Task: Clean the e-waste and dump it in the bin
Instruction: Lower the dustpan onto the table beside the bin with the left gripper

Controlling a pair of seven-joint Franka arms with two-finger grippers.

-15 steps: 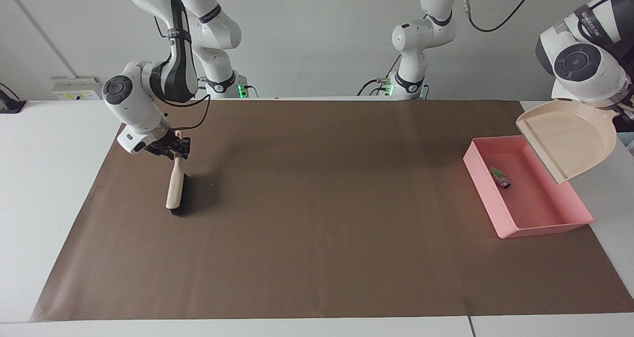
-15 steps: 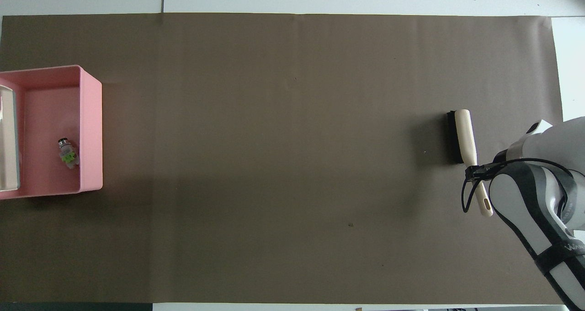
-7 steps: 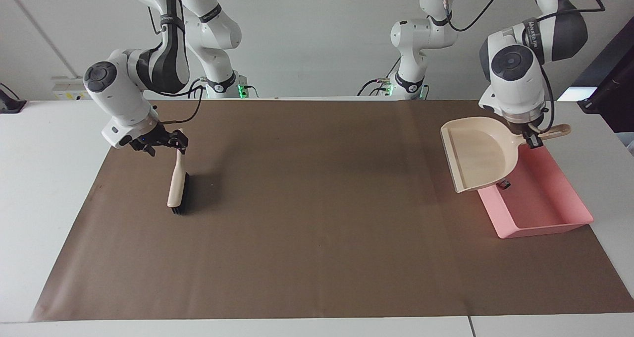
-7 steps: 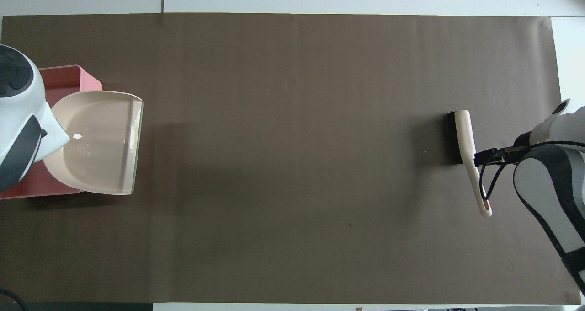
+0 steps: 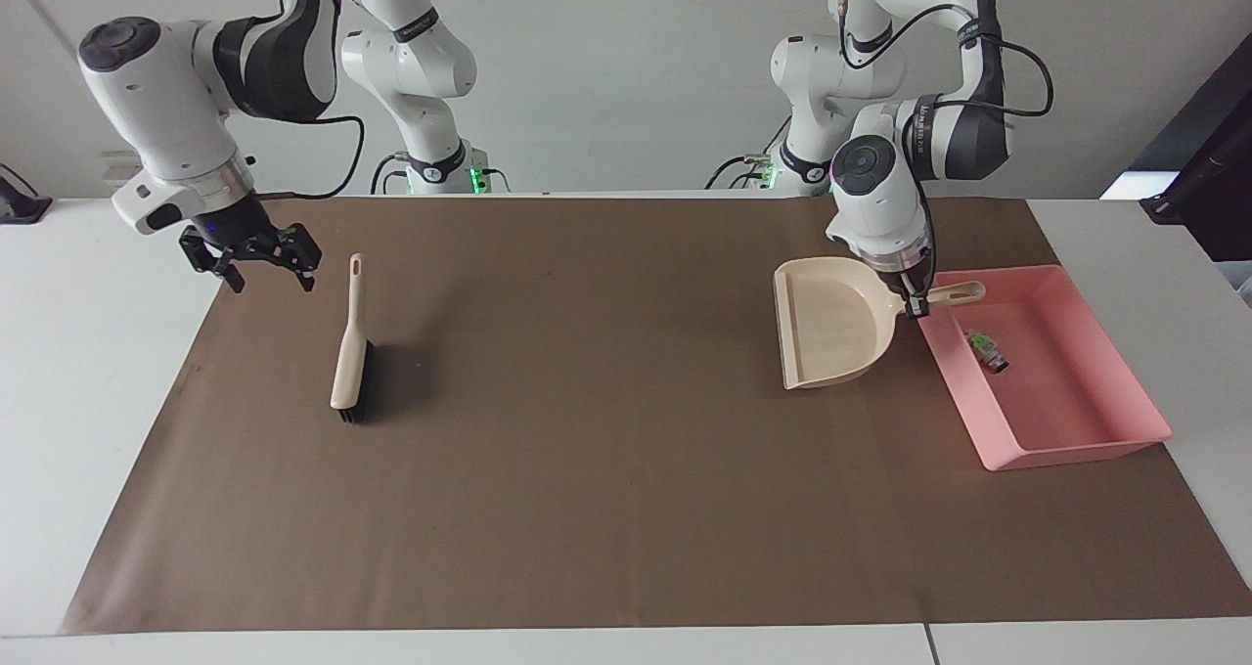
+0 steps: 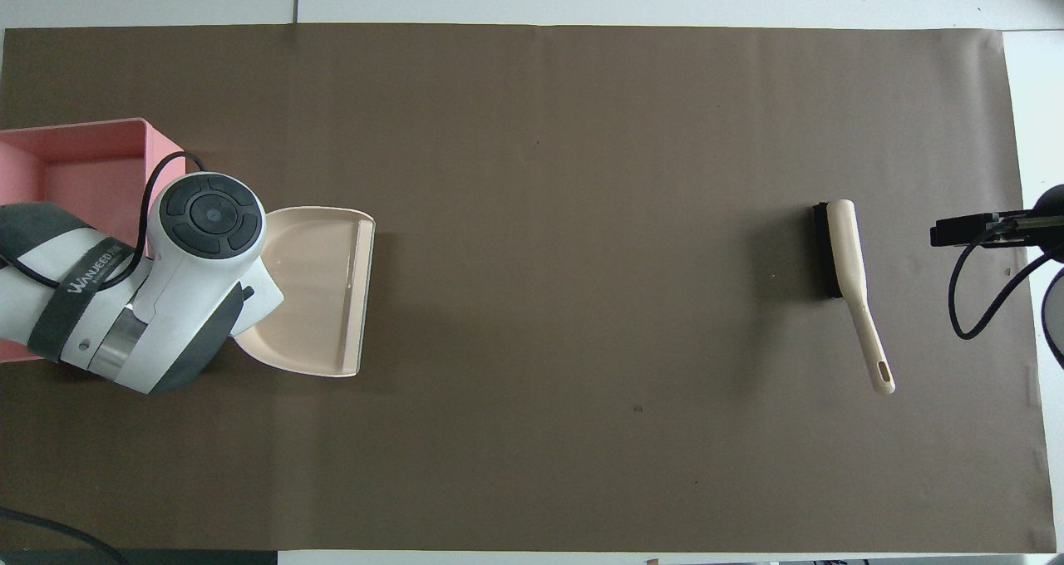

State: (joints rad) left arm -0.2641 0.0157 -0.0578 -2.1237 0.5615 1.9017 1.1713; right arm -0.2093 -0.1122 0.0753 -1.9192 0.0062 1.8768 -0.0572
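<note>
I have the brown mat spread over the white table, and the bin and the brush sit on it. The pink bin lies at the mat's edge toward my left arm's end, partly over the table. Just beside it, on the side toward the mat's middle, the beige dustpan hangs well above the mat, its handle reaching toward the bin's rim. My left gripper is clamped on that handle. Toward the right arm's end lies the brush, flat on the mat near that edge, with nothing touching it. My right gripper hangs above the mat's edge beside the brush handle, fingers spread and carrying nothing.

The e-waste, both small pieces lying together, is inside the bin, near the wall beside the dustpan.

As I judge it, the dumping is done and I am putting the tools away. Next I would settle the dustpan flat, release the handle, lift the left gripper straight up so the pan does not drag, and pull both arms clear.
</note>
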